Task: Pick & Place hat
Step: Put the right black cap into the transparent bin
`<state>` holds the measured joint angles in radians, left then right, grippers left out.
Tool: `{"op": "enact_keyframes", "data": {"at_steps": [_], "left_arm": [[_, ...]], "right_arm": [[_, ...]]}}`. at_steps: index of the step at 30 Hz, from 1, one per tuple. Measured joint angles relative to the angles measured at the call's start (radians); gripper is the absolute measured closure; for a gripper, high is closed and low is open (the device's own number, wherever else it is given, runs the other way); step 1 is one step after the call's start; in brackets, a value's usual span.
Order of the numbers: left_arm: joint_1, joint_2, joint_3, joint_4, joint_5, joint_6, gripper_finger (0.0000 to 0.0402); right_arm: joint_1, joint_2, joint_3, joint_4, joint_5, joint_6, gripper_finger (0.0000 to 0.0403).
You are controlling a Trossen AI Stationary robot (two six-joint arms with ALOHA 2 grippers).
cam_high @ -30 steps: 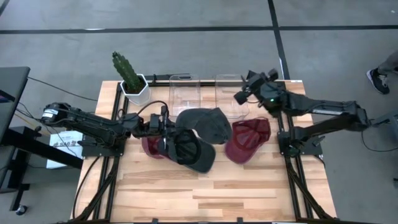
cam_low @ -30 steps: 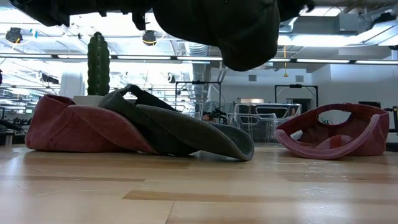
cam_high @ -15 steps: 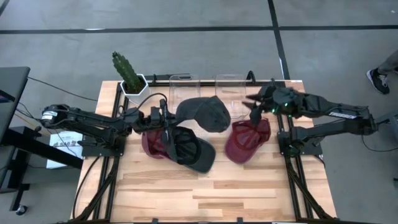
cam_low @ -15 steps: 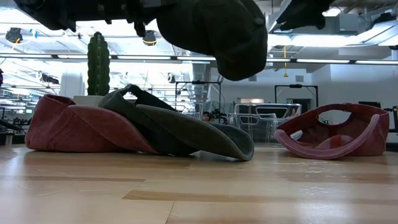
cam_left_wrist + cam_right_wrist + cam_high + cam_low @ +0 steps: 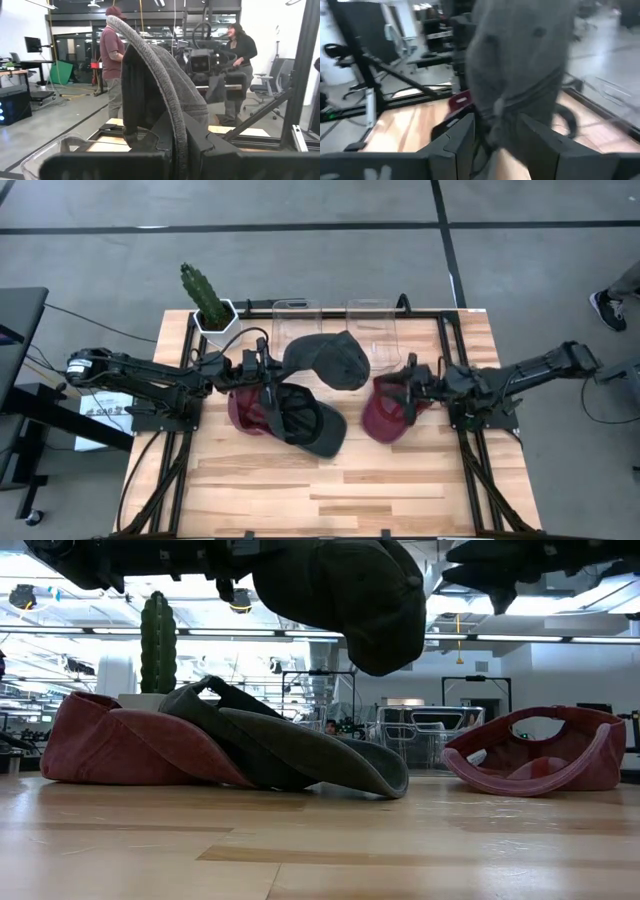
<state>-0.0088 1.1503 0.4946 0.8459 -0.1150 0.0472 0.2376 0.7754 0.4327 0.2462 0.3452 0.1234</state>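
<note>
From above, the left gripper (image 5: 268, 370) is clamped on the edge of a dark grey hat (image 5: 327, 360), holding it up over the wooden table (image 5: 340, 480), just in front of two clear bins (image 5: 297, 315). Below it a second grey hat (image 5: 310, 423) lies partly over a red hat (image 5: 246, 410). Another red hat (image 5: 385, 412) lies to the right, with the right gripper (image 5: 405, 385) above it, fingers spread and holding nothing. A cactus (image 5: 204, 292) in a white pot stands at the back left corner.

From table height, the held grey hat (image 5: 345, 595) hangs in the air, clear of the grey hat (image 5: 300, 745) and red hat (image 5: 120, 745) resting on the boards; the other red hat (image 5: 540, 755) lies apart, brim up.

The left wrist view shows the hat's edge (image 5: 155, 85) pinched between the fingers, with two people standing in the room beyond.

The right wrist view shows the held hat (image 5: 525, 60) ahead of its parted, empty fingers (image 5: 457, 145)
</note>
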Motion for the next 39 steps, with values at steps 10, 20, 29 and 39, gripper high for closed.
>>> {"op": "enact_keyframes", "data": {"at_steps": [10, 20, 29, 39], "left_arm": [[-0.056, 0.0, 0.0, 0.001, 0.02, -0.019, 0.0387], [-0.112, 0.0, 0.0, 0.013, 0.02, -0.023, 0.0387], [-0.114, 0.0, 0.0, 0.016, 0.02, -0.023, 0.0387], [-0.113, 0.0, 0.0, 0.016, 0.011, -0.002, 0.0387]], "right_arm": [[0.12, 0.055, -0.066, 0.091, 0.075, -0.028, 0.0189], [0.113, 0.159, -0.066, 0.203, 0.076, -0.072, 0.0136], [0.089, 0.235, -0.066, 0.342, 0.013, -0.072, 0.0135], [0.089, 0.292, -0.035, 0.437, -0.07, -0.086, 0.0137]]}}
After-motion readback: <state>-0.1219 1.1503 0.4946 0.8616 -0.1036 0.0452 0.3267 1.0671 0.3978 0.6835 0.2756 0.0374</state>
